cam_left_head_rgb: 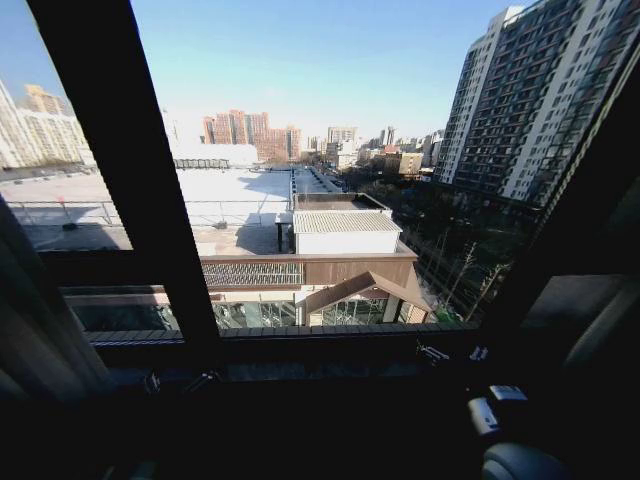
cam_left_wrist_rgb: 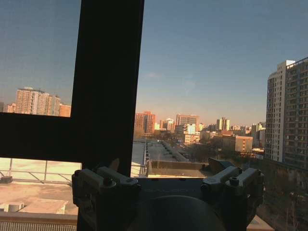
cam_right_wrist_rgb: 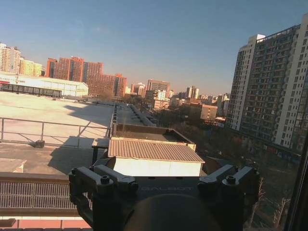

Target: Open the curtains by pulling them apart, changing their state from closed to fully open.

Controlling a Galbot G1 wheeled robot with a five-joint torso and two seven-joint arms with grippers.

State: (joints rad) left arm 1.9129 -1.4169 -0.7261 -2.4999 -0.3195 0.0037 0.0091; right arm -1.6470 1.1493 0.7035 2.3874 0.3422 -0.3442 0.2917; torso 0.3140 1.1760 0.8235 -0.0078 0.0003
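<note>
Although the window (cam_left_head_rgb: 300, 180) is showing rooftops and towers unobstructed, the curtains (cam_left_head_rgb: 35, 320) are hanging bunched at the left edge of the head view, a beige pleated mass beside the dark window frame (cam_left_head_rgb: 130, 170); a shadowy strip at the far right may be the other panel, but I cannot tell. The left hand (cam_left_wrist_rgb: 167, 185) is facing the frame bar and sky with its fingers spread open and gripping nothing. The right hand (cam_right_wrist_rgb: 163, 185) is looking out over the rooftops, likewise open and empty. Judging from this, the pulling-apart is looking finished or nearly so. Any next move is calling only for checking that both panels are sitting fully at the sides.
</note>
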